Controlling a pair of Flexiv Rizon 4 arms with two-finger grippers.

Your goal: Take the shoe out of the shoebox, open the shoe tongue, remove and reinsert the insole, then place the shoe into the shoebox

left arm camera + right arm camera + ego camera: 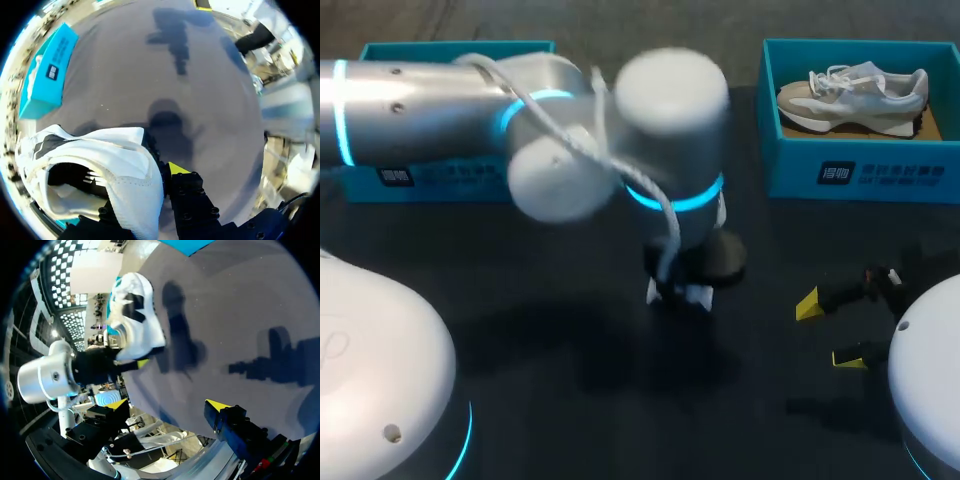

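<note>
Centrally, clamped in left gripper [159, 175] over dark table [570, 400]: white sneaker with black stripes [115, 160]. Right gripper [830, 332] spread wide. Inside right blue cardboard shoebox [860, 175], grey-white sneaker [855, 90]; left blue shoebox [430, 180] interior hidden by arm.

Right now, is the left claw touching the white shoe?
Touching. In the left wrist view the white shoe sits between the fingers of the left claw, its side pressed against the visible yellow tip.

White shoe [120, 160], black side marks, held over table [570, 400] middle; teal shoebox [440, 182] far left.
</note>
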